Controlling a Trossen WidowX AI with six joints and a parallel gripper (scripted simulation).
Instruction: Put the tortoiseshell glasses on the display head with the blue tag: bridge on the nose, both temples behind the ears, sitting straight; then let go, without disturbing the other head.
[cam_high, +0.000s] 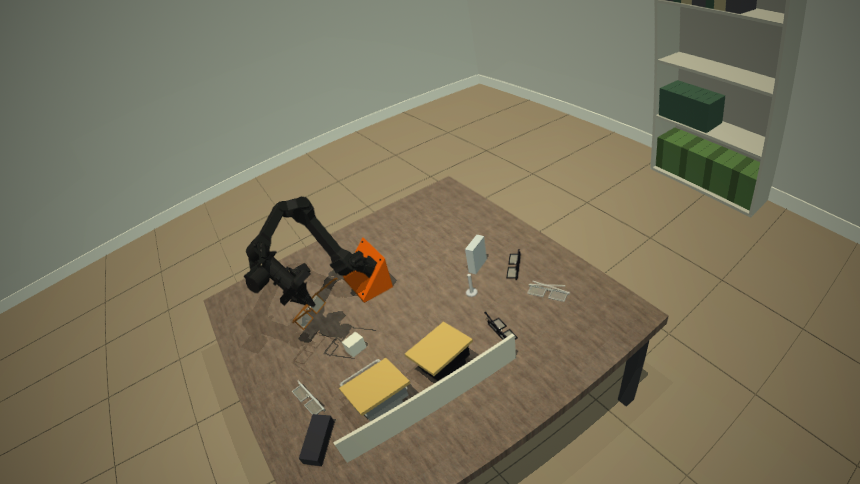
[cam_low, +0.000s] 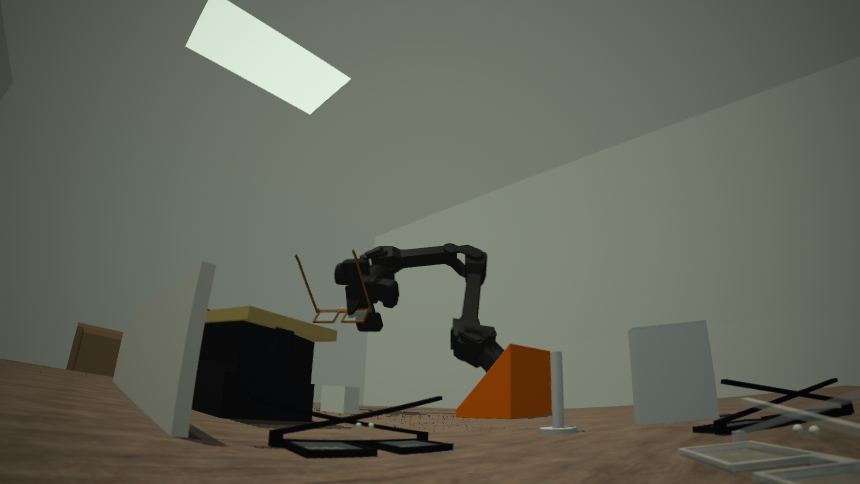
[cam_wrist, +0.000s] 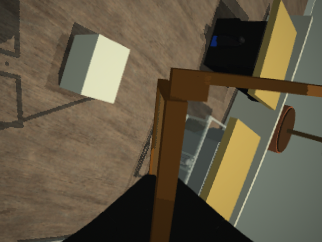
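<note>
My gripper is shut on the tortoiseshell glasses, gripping the front frame near one side. It holds them above the table's left part, away from both heads. The temples are spread; in the exterior view they point up. The black display head stands under a yellow slab; a blue tag shows on it in the wrist view. The other, grey head stands under a second yellow slab, with clear-framed glasses at its front. Its face is mostly hidden.
A white block stands between my gripper and the heads. A long low wall runs behind them. A black case lies near the grey head. A post and pale panel stand farther off.
</note>
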